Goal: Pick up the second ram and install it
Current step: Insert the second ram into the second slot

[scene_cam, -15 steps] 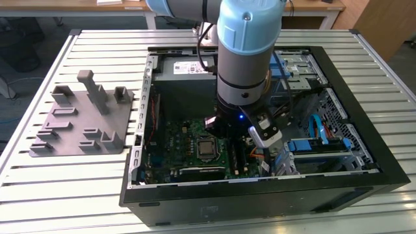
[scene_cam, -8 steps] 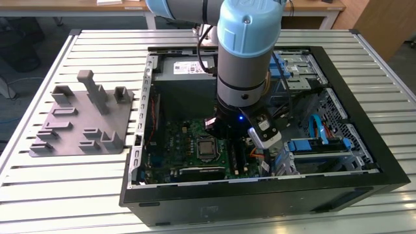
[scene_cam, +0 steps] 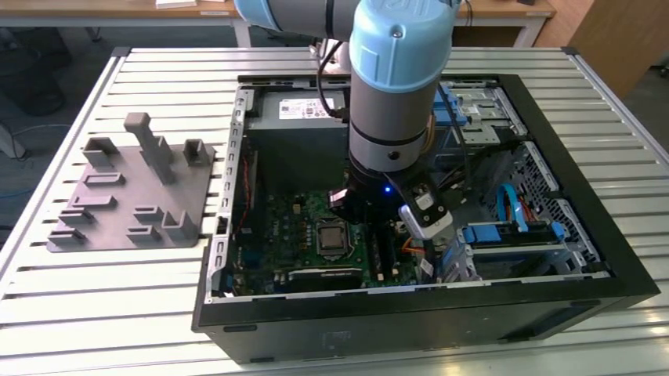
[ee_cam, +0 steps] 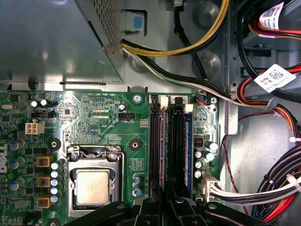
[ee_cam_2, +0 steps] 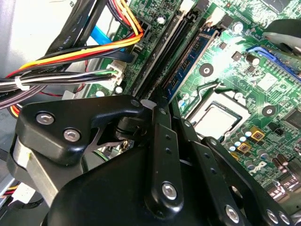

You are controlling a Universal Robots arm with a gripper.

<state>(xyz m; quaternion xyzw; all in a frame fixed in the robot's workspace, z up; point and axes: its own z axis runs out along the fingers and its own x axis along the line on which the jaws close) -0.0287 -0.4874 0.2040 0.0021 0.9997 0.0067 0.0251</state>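
Second ram stands on edge in a memory slot on the motherboard, the second slot from the processor, at the gripper's fingertips; its blue-edged board also shows in the second wrist view. Processor socket lies to one side of the slots. Gripper hovers over the slot bank; fingers look closed together, but whether they clamp anything I cannot tell. In the exterior view, grey fixture plate sits on the counter at 9 o'clock of the computer case.
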